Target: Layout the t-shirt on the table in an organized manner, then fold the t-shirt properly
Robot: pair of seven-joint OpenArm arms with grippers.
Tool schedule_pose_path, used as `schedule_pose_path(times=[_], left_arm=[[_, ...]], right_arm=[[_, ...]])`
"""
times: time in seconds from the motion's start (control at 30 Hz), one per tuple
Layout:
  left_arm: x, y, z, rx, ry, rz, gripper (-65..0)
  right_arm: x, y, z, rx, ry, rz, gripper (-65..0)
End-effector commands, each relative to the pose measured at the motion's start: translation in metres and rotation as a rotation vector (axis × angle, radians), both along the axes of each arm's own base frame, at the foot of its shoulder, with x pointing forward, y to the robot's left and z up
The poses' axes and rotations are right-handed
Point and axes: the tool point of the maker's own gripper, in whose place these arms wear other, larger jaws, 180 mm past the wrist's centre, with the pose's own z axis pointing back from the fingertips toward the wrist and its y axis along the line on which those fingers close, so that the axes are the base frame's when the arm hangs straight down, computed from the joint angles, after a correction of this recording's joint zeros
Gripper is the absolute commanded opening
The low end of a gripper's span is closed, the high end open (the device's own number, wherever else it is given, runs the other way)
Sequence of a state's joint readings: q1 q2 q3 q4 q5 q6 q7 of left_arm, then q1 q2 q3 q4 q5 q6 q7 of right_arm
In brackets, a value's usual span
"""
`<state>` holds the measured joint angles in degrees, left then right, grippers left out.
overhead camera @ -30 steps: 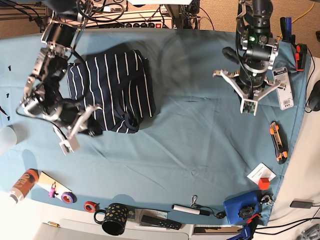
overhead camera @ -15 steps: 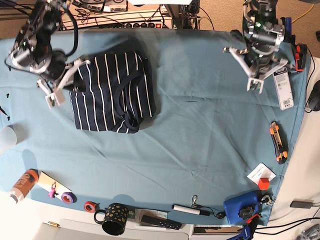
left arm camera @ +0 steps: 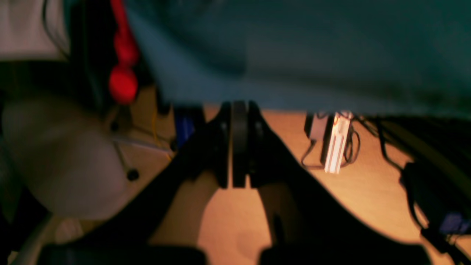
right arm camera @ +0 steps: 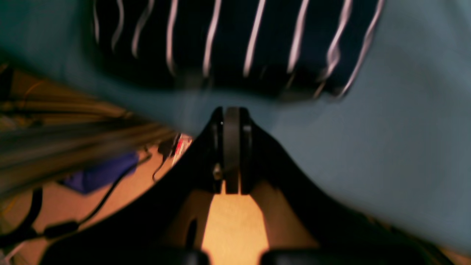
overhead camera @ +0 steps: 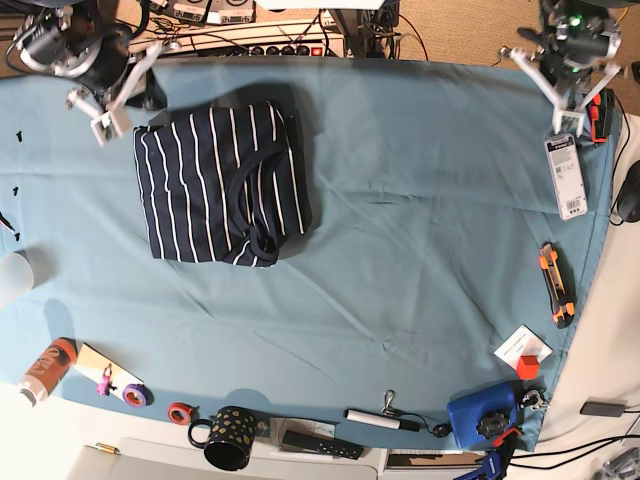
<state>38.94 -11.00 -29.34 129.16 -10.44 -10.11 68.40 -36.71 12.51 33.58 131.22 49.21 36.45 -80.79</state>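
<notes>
shirt: dark navy white-striped soft t-shirt (overhead camera: 218,182) is laid folded on teal-clothed counter (overhead camera: 420,250), far left | right hand (overhead camera: 103,125) clenched, empty, nearer, beside far-left corner | left hand (overhead camera: 562,121) clenched, empty, far right

Bright, sharp base view; dim, smeared wrist views.
Even overhead light fills the base view, and the shirt (overhead camera: 220,183) throws only a soft shadow on the table (overhead camera: 400,200). Both wrist views are dark and warm-tinted, with heavy motion blur. In the right wrist view the stripes streak and the cables at left smear. In the left wrist view the red blobs (left arm camera: 123,55) and the floor clutter are out of focus.
</notes>
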Motion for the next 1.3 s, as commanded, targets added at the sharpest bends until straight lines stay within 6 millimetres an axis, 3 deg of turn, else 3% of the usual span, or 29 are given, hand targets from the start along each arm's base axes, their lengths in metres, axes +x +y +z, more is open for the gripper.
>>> schedule_pose_path(times=[0.0,0.23,0.37,0.53,0.73,0.87,0.97,1.17,1.27], left_arm=[[-0.006,0.001,0.004,-0.005,0.001,-0.001,-65.0],[-0.076,-0.021,-0.01,-0.17,0.17,0.023,-65.0],[-0.105,-0.022,-0.02,-0.202,0.195,0.049,-65.0],[-0.153,-0.017,-0.051,-0.238,0.328,0.12,-65.0],[-0.19,-0.025,-0.099,-0.34,0.433,0.141,-65.0],[-0.202,-0.025,-0.128,-0.383,0.47,0.208,-65.0],[-0.202,-0.024,-0.15,-0.406,0.458,0.262,-65.0],[-0.182,-0.023,-0.193,-0.416,0.371,0.237,-65.0],[-0.173,-0.023,-0.212,-0.405,0.359,0.243,-65.0]], right_arm=[[-0.005,0.001,0.003,-0.005,0.001,0.014,-65.0],[-0.064,0.002,-0.015,-0.007,0.182,0.034,-65.0],[-0.097,0.001,-0.023,-0.007,0.279,0.061,-65.0],[-0.129,-0.016,-0.045,-0.008,0.409,-0.005,-65.0],[-0.16,-0.038,-0.086,0.051,0.551,-0.14,-65.0],[-0.176,-0.049,-0.117,0.087,0.644,-0.226,-65.0],[-0.186,-0.043,-0.143,0.148,0.722,-0.259,-65.0],[-0.197,-0.029,-0.208,0.127,0.84,-0.2,-65.0],[-0.189,-0.02,-0.235,0.098,0.847,-0.123,-65.0]])
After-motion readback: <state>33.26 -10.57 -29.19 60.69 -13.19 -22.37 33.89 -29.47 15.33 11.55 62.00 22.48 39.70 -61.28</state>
